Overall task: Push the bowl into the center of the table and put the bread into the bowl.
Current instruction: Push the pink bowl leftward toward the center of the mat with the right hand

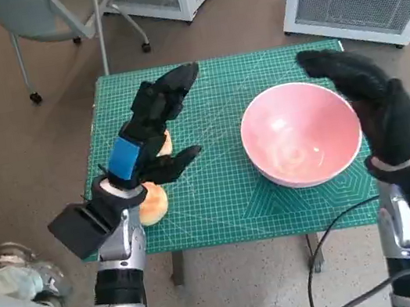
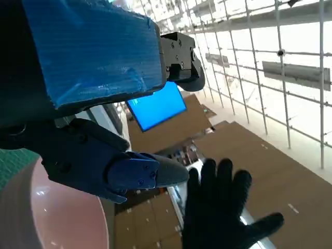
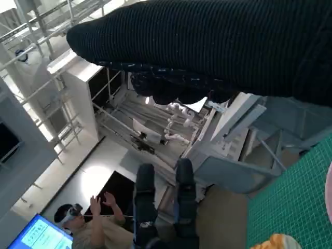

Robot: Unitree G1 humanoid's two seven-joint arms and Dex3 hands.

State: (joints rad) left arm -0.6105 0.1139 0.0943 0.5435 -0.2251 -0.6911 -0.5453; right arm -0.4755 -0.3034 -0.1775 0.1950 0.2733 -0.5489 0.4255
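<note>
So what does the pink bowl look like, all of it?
The bowl is round, deep and pink, paler and shiny inside, with a thin whitish rim. It looks like smooth plastic or glazed ceramic. It stands upright and empty on the green mat, towards the table's right side, about midway between the front and back edges. Nothing seems to touch it: the right hand hovers open by its right rim. The bread lies far off to the left.

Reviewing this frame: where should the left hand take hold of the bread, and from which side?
From above, fingers closing across its rounded top. The bread lies low on the green mat near the table's left edge, directly beneath the raised, open left hand, which partly hides it. The bowl stands well clear.
</note>
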